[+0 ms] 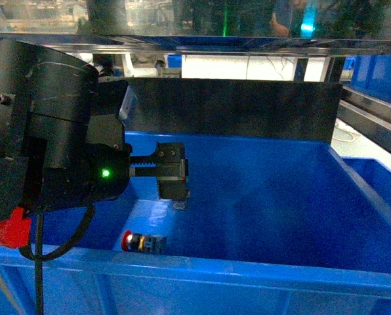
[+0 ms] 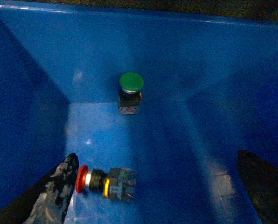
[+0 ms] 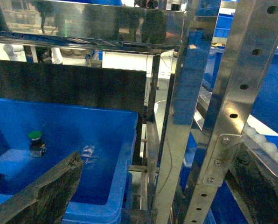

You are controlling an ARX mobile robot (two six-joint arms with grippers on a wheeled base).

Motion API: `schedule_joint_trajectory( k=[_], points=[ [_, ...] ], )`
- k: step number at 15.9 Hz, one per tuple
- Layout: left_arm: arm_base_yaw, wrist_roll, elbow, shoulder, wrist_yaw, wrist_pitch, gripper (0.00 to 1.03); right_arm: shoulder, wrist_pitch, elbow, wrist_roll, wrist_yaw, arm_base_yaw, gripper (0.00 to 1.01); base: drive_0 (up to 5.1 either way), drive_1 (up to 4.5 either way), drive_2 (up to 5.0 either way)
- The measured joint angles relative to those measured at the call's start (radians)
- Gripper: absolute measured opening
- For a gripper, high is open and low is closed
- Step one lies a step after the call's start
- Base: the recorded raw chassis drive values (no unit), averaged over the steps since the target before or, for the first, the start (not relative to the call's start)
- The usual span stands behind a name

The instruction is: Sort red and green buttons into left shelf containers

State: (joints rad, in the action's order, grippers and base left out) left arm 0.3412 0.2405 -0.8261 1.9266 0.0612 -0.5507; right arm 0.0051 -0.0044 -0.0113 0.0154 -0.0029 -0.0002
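Buttons both sit in your blue bin (image 2: 213, 51): green button (image 2: 130, 91) upright, red mushroom button (image 2: 104, 181) sideways. Left gripper (image 2: 153, 186) spread wide, empty; right gripper (image 3: 153, 186) likewise.

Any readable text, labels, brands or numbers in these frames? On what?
None readable.
Green button: small label on its body, too blurred to read.
Red button: no legible marking.
Blue bin: walls show no print.
Left gripper: only a green indicator light nearby, no text.
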Motion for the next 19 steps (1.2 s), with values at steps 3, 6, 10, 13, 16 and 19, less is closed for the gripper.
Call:
schedule_joint_trajectory(
  k=[3,6,10,13,16,19],
  points=[
    [0.014,0.015,0.077,-0.093,0.031,-0.05,0.98,0.0,0.0,0.0,0.0,0.0,0.0,0.98,0.0,0.0,0.0],
    [0.045,0.007,0.204,-0.278,0.07,-0.05,0.98,0.0,0.0,0.0,0.0,0.0,0.0,0.98,0.0,0.0,0.0],
    [0.081,-0.098,0.358,-0.702,0.166,0.152,0.98,0.0,0.0,0.0,0.0,0.0,0.0,0.98,0.0,0.0,0.0],
    [-0.003,-0.117,0.386,-1.08,0.229,0.413,0.98,0.0,0.0,0.0,0.0,0.0,0.0,0.98,0.0,0.0,0.0],
    [-0.044,-0.083,0.348,-1.339,0.273,0.626,0.98,0.0,0.0,0.0,0.0,0.0,0.0,0.98,0.0,0.0,0.0],
    [-0.071,-0.13,0.413,-1.346,0.214,0.451,0.87,0.0,0.0,0.0,0.0,0.0,0.0,0.98,0.0,0.0,0.0]
  ],
)
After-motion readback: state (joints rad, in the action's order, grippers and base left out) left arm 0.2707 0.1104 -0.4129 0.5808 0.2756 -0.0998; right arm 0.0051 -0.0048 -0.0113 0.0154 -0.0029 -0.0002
